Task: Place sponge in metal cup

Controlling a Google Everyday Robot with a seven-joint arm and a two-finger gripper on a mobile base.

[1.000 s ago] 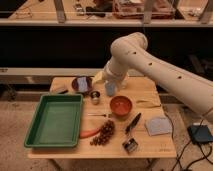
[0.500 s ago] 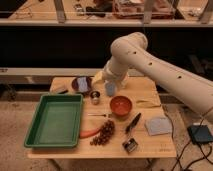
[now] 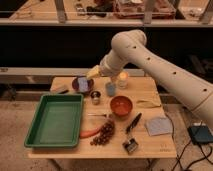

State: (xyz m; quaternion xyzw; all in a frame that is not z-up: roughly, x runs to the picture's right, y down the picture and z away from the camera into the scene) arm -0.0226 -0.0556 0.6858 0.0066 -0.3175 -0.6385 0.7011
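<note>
Camera view shows the gripper (image 3: 93, 74) over the back middle part of the wooden table (image 3: 150, 146), above the light blue cup. Whether the gripper is spread or pressed together, I cannot tell. The sponge stands at the dark maroon dish (image 3: 76, 82). The metal cup (image 3: 95, 96) is just in front of it, between the green tray (image 3: 55, 121) and the orange bowl (image 3: 121, 106).

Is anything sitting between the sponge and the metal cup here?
Nothing visible does. The sponge lies at the maroon dish, and the metal cup stands just beside it, nearer the table's front. The gripper hangs above the light blue cup, off that path.
</note>
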